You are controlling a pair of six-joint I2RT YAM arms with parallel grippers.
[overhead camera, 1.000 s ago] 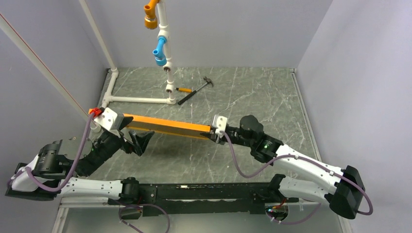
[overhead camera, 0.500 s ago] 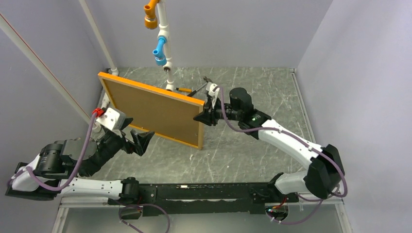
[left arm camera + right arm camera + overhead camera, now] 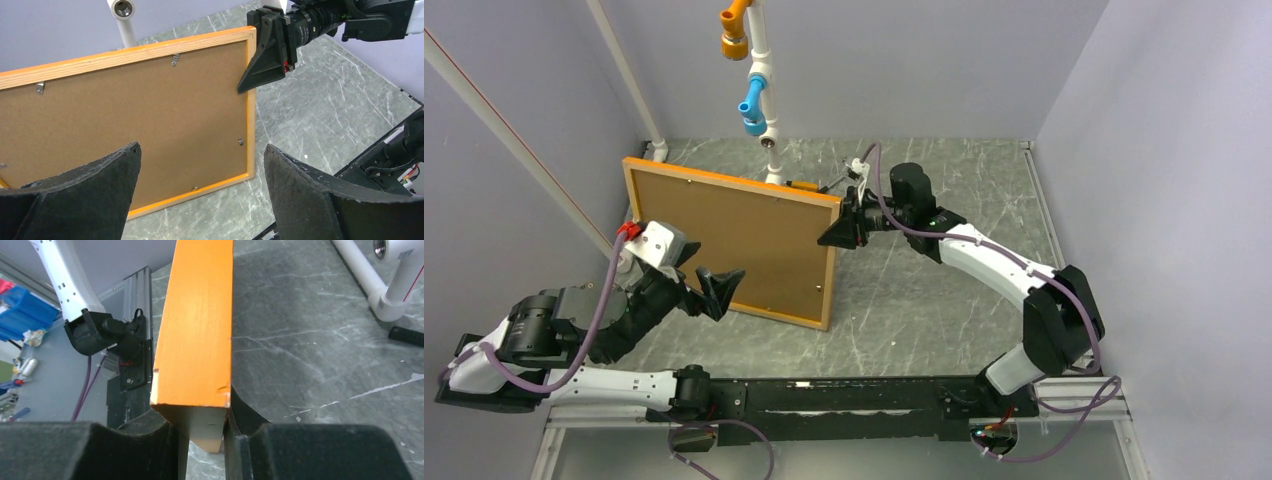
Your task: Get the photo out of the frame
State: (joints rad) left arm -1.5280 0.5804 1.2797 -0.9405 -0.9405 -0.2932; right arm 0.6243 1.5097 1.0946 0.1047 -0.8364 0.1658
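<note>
The frame [image 3: 724, 179], a thin orange rectangle, stands on edge over the left half of the marbled grey bench [image 3: 944, 180], at about 10 o'clock from the bench's middle in the top view, leaning a little. Its back faces the arms. The photo [image 3: 734, 245] sits inside the frame and shows only its brown board back, with small metal clips [image 3: 175, 60] along the inner border; the printed side is turned away. The right tool [image 3: 836, 228] is clamped on the frame's right side rail near its 2 o'clock corner. In the right wrist view the orange edge is pinched between the two black fingers [image 3: 85, 450]. The left tool [image 3: 706, 282] hangs in front of the board's 7 o'clock area with its fingers wide apart. In the left wrist view both fingers stand clear of the board, holding nothing. The frame's lower edge is down near the bench surface, but whether it touches cannot be told. A white pipe stand [image 3: 764, 60] with a blue fitting [image 3: 751, 105] and an orange fitting [image 3: 736, 30] rises at the bench's 11 o'clock, just behind the frame's top rail.
</note>
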